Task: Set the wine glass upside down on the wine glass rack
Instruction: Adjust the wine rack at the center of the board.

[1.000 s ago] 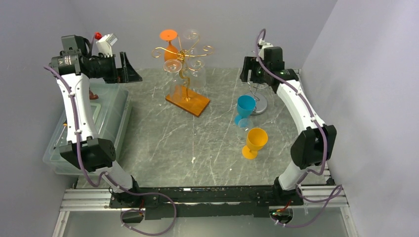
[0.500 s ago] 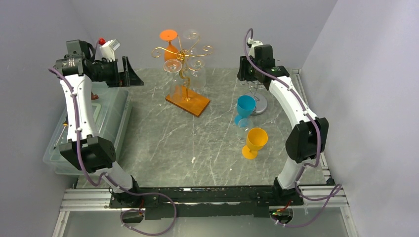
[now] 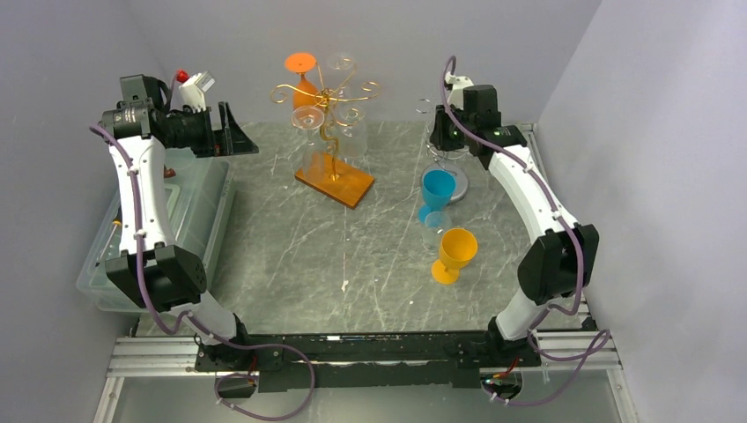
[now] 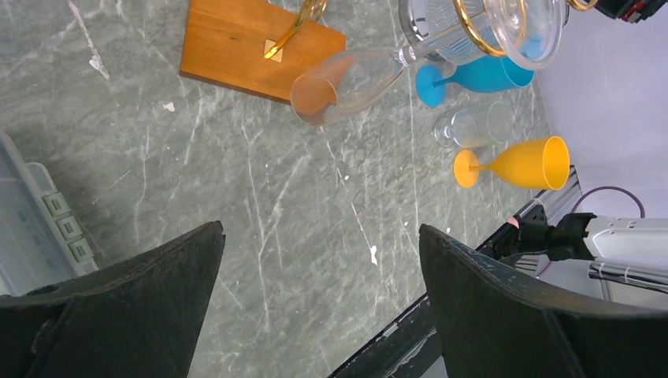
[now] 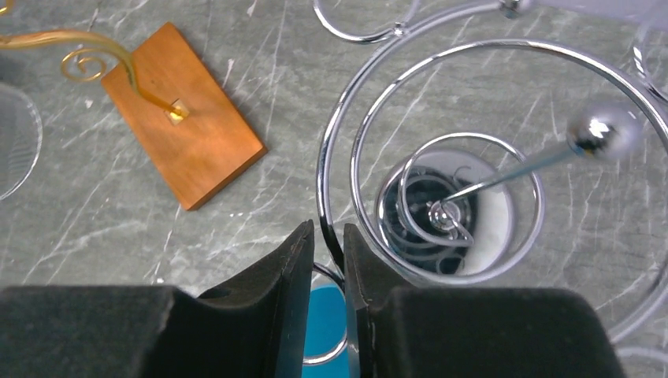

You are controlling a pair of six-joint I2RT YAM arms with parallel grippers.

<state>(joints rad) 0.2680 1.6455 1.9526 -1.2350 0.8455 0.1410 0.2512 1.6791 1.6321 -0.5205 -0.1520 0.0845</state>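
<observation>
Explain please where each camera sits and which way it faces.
Top external: high behind the bases, looking down on the table; left arm and right arm show.
Left wrist: raised at far left, looking down and rightward across the table; its open fingers fill the bottom.
Right wrist: slanting down over the chrome rack; its fingers pinch one ring.
Shared: all three see the wooden base.

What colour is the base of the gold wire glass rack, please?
Orange-brown wood; the base shows best in the right wrist view.

Top camera overlooks the whole table [image 3: 308,256]; both wrist cameras face down, right one closest; all share the wooden base [image 3: 335,185].
</observation>
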